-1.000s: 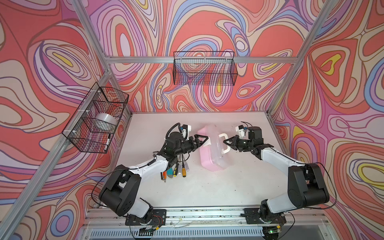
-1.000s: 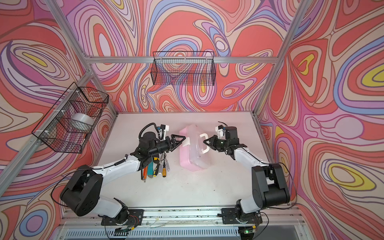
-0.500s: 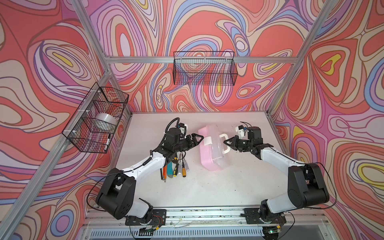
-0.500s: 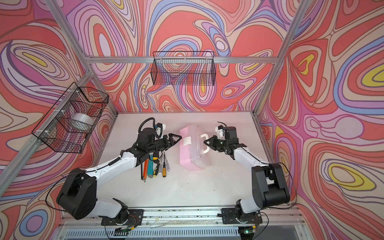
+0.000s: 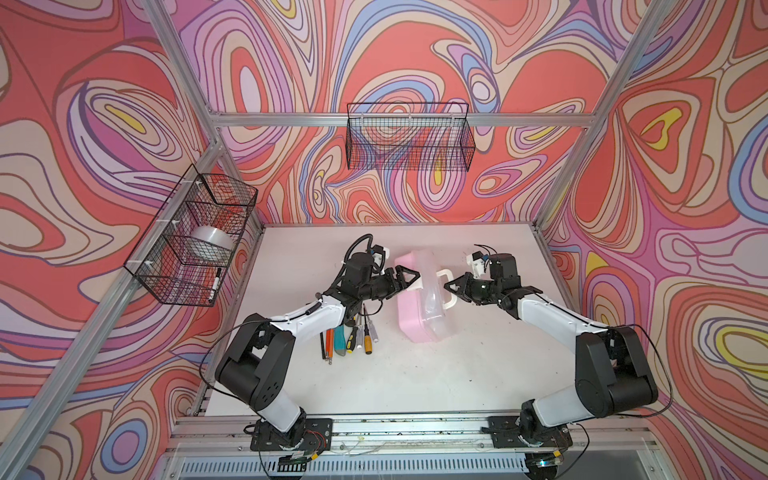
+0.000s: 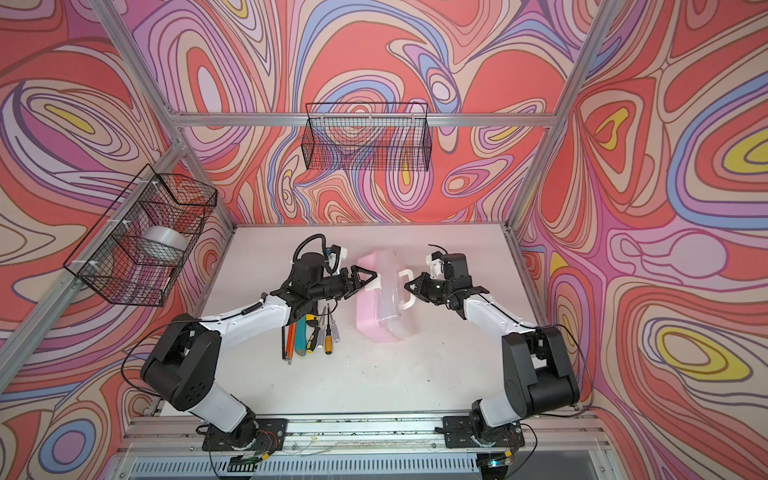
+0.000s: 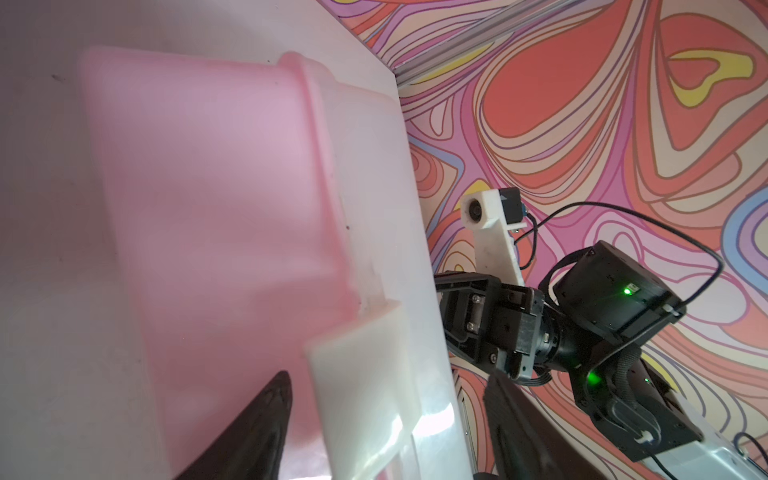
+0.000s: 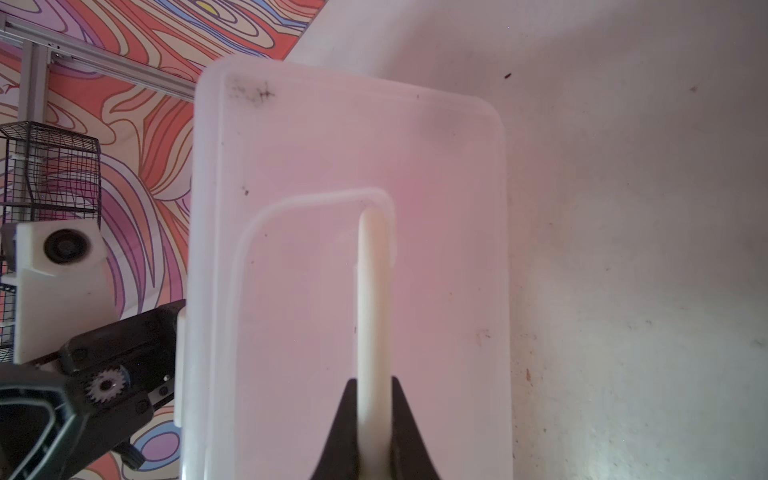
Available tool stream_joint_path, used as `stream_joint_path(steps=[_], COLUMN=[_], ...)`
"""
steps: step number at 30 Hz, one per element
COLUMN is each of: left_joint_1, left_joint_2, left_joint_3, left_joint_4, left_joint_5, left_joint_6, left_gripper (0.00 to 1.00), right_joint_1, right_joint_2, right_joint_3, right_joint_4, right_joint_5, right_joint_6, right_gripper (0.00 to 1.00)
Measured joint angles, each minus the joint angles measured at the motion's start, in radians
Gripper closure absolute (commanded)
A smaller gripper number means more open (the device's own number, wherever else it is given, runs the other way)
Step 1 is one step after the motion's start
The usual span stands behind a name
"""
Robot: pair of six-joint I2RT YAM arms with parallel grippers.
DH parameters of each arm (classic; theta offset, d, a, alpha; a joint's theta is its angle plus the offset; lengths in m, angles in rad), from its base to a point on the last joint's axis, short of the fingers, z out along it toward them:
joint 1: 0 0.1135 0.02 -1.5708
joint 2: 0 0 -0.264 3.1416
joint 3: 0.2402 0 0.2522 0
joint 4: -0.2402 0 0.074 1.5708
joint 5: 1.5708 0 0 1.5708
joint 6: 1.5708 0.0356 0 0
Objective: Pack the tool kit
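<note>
Case (image 5: pixel 419 320) tipped on its side mid-counter (image 5: pixel 415 374), lid (image 8: pixel 332 145) on, we're on it from both sides.
Right hand (image 8: pixel 372 388) is clamped on the white handle (image 8: pixel 372 291); left hand (image 5: pixel 413 277) sits apart around the white latch (image 7: pixel 361 374). Pink base (image 7: pixel 208 187), clear lid. Tools (image 5: pixel 349 336) lie loose just beside it. Side basket (image 5: pixel 166 266) holds a tape roll (image 5: pixel 210 241) and a marker (image 5: pixel 216 282). Swirly walls (image 5: pixel 415 50).
</note>
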Motion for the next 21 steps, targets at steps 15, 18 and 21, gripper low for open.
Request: stream_joint_path(steps=[15,18,21], left_joint_1=[-0.061,-0.079,-0.087], left_joint_2=[0.014,0.013,0.012], left_joint_3=[0.068,0.101,0.130], left_joint_4=[-0.010,-0.048,-0.087], left_joint_5=[0.012,0.012,0.008], left_joint_6=[-0.085,-0.087,-0.084], left_gripper=[0.27,0.27,0.27], right_joint_1=[0.139,0.153,0.166], right_joint_2=[0.017,0.017,0.016], right_joint_3=[0.072,0.079,0.096], right_joint_4=[-0.159,-0.188,-0.204], right_joint_5=[0.292,0.349,0.399], right_joint_6=[-0.069,-0.076,-0.084], right_gripper=[1.00,1.00,1.00])
